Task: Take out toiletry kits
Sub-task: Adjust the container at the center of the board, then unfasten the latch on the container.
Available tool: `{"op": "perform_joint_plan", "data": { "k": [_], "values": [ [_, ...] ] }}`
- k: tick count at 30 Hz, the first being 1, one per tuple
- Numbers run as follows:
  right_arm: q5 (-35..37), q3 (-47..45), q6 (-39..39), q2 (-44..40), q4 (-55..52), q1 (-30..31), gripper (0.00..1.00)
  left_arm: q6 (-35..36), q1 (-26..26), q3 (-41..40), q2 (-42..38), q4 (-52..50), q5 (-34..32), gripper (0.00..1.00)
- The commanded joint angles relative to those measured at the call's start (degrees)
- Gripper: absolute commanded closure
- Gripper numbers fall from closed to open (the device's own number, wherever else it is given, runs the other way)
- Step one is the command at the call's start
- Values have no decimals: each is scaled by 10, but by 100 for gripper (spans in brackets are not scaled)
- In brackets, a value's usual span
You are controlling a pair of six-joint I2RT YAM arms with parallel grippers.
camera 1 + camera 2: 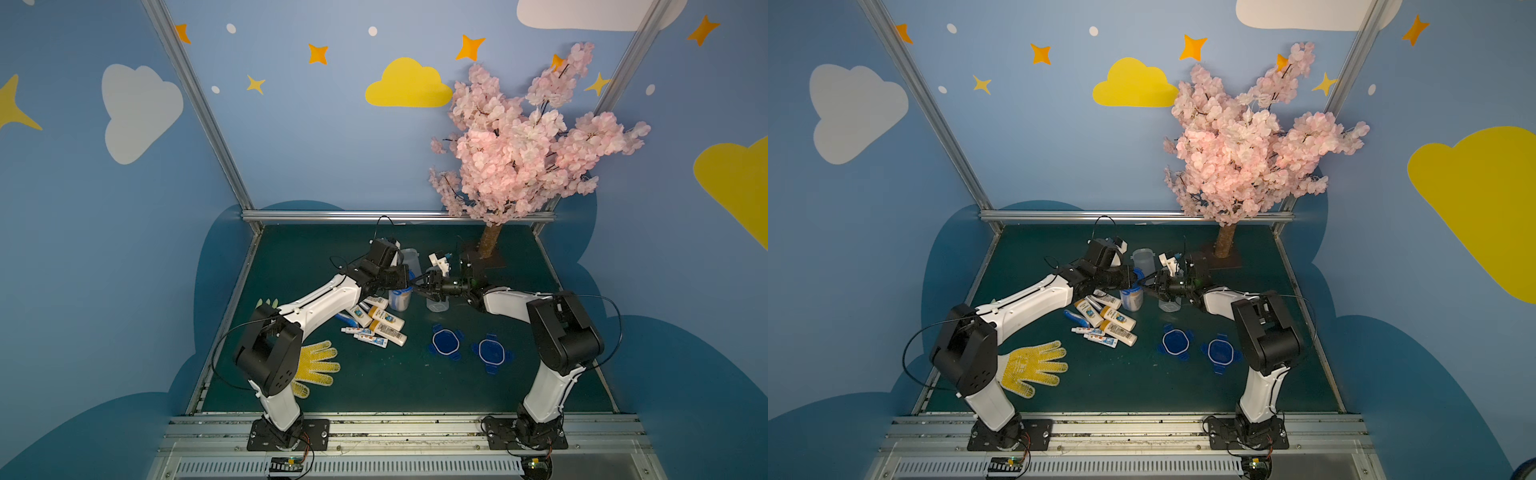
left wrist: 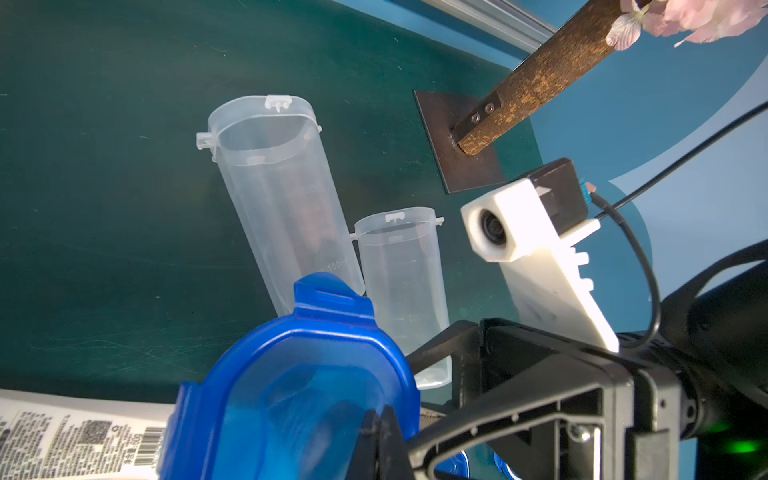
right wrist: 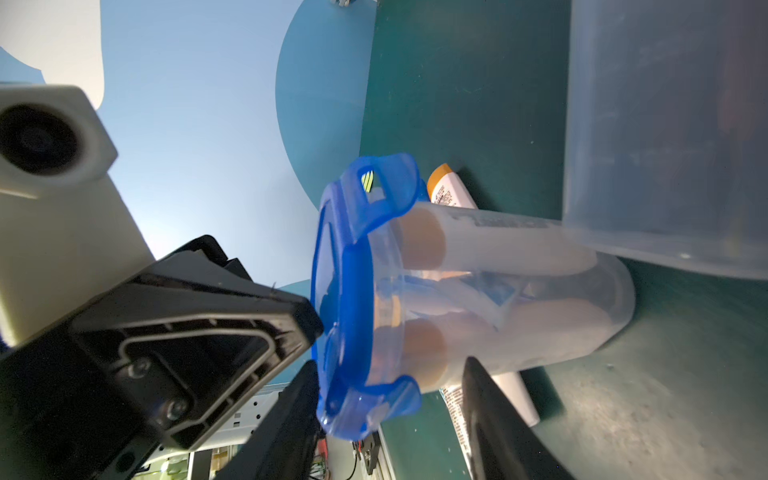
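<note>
- At the left we see a yellow glove (image 1: 316,365) lying flat on the green mat (image 1: 374,395).
- Beside it, loose toiletry kits (image 1: 380,322) lie heaped: yellow-capped bottles, tubes, a toothbrush.
- The left gripper (image 2: 383,415), jaws closed, touches the blue lid (image 3: 353,291) of a clear jar (image 1: 401,300); another toiletry kit (image 3: 478,291) sits inside.
- The right gripper (image 3: 388,365) stands parted, fingers either side of that jar's lidded end.
- Two more lids (image 1: 445,343) (image 1: 491,352) lie flat further right.
</note>
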Motion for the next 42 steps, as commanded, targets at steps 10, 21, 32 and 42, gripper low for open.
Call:
{"op": "perform_joint_plan", "data": {
  "k": [10,21,32,42],
  "values": [
    [-9,-36,46,-8,152,5,48,-12,4,-51,10,-17,3,98],
    [-19,-70,141,-2,340,3,54,-22,7,-92,3,-8,-2,98],
    [-22,-83,173,-21,411,2,58,-47,16,-135,14,16,-6,98],
    [-22,-100,135,-71,352,2,64,-61,17,-160,18,23,-6,98]
  ]
}}
